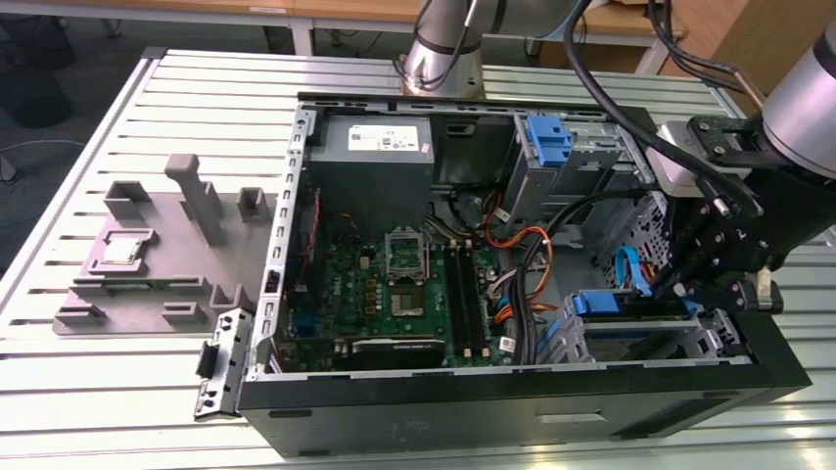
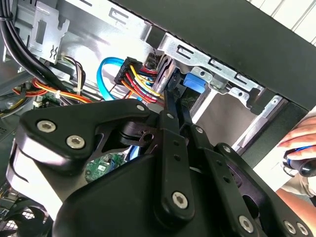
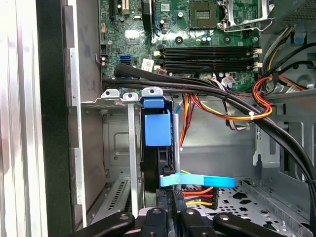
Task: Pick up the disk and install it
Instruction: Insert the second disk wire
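Observation:
The disk (image 1: 629, 305), with its blue carrier, sits edge-up in the drive bay at the case's front corner, on the exterior view's right. In the first wrist view the disk (image 3: 158, 148) stands edge-on between metal bay walls, the blue carrier tab at its far end. My gripper (image 1: 682, 292) is down inside the case right at the disk's near end. Its black fingers (image 3: 157, 217) lie close together. In the second wrist view the gripper (image 2: 170, 83) narrows to a point against the disk's end, beside the blue carrier (image 2: 195, 81). I see nothing between the fingers.
Orange, yellow and black cable bundles (image 3: 237, 106) and a blue flat cable (image 3: 197, 180) cross beside the bay. The motherboard (image 1: 392, 284), power supply (image 1: 372, 142) and another blue bracket (image 1: 549, 137) share the case. A grey fixture (image 1: 170, 255) lies on the table. A hand (image 2: 301, 143) rests outside the case.

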You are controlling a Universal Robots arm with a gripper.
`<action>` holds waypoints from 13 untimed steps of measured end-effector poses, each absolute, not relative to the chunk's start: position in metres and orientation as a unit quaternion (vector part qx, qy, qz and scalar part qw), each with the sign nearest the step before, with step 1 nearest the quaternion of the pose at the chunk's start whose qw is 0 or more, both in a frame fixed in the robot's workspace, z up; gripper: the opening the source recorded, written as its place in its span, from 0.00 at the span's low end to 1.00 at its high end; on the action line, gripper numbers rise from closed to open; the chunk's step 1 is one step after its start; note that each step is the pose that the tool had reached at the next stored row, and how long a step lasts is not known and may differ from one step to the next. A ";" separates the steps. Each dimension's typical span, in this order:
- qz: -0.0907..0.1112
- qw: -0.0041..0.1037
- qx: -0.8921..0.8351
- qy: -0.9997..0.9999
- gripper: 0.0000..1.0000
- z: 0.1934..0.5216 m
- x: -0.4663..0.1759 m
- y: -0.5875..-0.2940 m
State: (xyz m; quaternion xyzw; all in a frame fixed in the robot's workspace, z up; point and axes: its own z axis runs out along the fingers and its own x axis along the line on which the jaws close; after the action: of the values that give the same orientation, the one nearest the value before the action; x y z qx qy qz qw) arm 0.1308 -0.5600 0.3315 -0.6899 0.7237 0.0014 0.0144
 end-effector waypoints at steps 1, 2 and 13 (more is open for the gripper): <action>0.001 0.014 -0.690 0.724 0.16 0.332 0.131 -0.560; 0.001 0.014 -0.690 0.724 0.16 0.331 0.131 -0.560; 0.001 0.015 -0.690 0.724 0.16 0.329 0.131 -0.560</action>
State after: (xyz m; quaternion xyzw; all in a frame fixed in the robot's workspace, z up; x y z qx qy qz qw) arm 0.1308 -0.5600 0.3286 -0.6899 0.7237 0.0015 0.0145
